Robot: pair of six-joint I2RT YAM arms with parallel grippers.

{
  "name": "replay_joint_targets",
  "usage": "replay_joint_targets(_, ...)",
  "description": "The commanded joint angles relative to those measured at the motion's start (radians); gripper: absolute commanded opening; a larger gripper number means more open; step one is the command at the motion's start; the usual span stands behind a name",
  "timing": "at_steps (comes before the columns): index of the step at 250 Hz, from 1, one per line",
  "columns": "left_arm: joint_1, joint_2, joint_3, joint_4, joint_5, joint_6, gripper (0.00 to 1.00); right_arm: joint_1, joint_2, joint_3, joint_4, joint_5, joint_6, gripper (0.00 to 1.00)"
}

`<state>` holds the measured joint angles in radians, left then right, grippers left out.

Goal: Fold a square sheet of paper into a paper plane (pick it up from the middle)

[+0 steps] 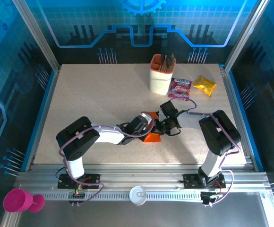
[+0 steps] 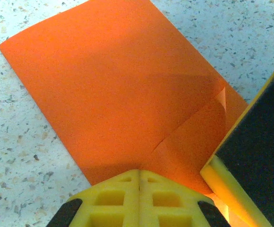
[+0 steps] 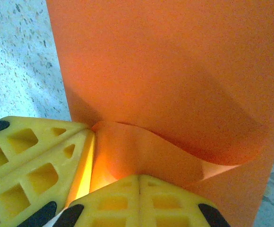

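Softly buckled matte orange paper [image 3: 175, 94]; speckled table [image 2: 14, 156]

Right hand [image 3: 139, 184] tight on curled orange paper [image 3: 165, 71]

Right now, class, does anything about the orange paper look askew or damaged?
Yes. The square sheet of paper is not lying flat: beside the shut right gripper a flap bulges up in a wavy curl instead of a crisp crease.
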<state>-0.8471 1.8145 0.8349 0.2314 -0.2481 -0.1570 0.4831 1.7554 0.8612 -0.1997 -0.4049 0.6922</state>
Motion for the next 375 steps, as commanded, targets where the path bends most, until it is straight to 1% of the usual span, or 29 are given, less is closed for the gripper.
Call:
replay_joint_targets(1, 0.008, -0.057, 0.030, -0.038, -0.010, -0.004, 0.10, -0.012, 0.036, 0.004, 0.002, 0.024, 0.011, 0.00)
replay_joint_targets(41, 0.019, -0.132, 0.022, -0.052, -0.025, -0.025, 0.49, -0.015, 0.033, -0.015, 0.012, 0.025, 0.016, 0.00)
replay_joint_targets(54, 0.019, -0.160, 0.009, -0.055, -0.029, -0.034, 0.55, -0.015, 0.033, -0.021, 0.016, 0.024, 0.018, 0.00)
replay_joint_targets(69, 0.020, -0.191, -0.012, -0.051, -0.009, -0.044, 0.56, -0.015, 0.032, -0.025, 0.021, 0.024, 0.020, 0.00)
replay_joint_targets(78, 0.020, -0.207, -0.026, -0.048, 0.010, -0.052, 0.55, -0.015, 0.032, -0.028, 0.022, 0.023, 0.019, 0.00)
replay_joint_targets(90, 0.019, -0.227, -0.050, -0.032, 0.045, -0.061, 0.48, -0.015, 0.032, -0.030, 0.024, 0.022, 0.021, 0.00)
replay_joint_targets(121, 0.019, -0.264, -0.120, 0.051, 0.174, -0.089, 0.09, -0.015, 0.032, -0.033, 0.026, 0.021, 0.021, 0.00)
replay_joint_targets(130, 0.019, -0.268, -0.130, 0.067, 0.209, -0.098, 0.00, -0.015, 0.033, -0.033, 0.026, 0.019, 0.021, 0.00)
replay_joint_targets(148, 0.015, -0.264, -0.139, 0.084, 0.269, -0.117, 0.00, -0.015, 0.033, -0.034, 0.028, 0.021, 0.023, 0.00)
replay_joint_targets(169, 0.005, -0.248, -0.146, 0.098, 0.305, -0.128, 0.00, -0.015, 0.033, -0.036, 0.029, 0.021, 0.022, 0.00)
replay_joint_targets(216, -0.004, -0.188, -0.133, 0.110, 0.342, -0.133, 0.00, -0.015, 0.032, -0.038, 0.029, 0.021, 0.024, 0.00)
replay_joint_targets(245, -0.003, -0.163, -0.131, 0.123, 0.335, -0.130, 0.00, -0.015, 0.029, -0.038, 0.026, 0.022, 0.024, 0.00)
replay_joint_targets(375, 0.000, -0.086, -0.188, 0.158, 0.224, -0.133, 0.00, -0.016, 0.014, -0.044, 0.019, 0.024, 0.022, 0.00)
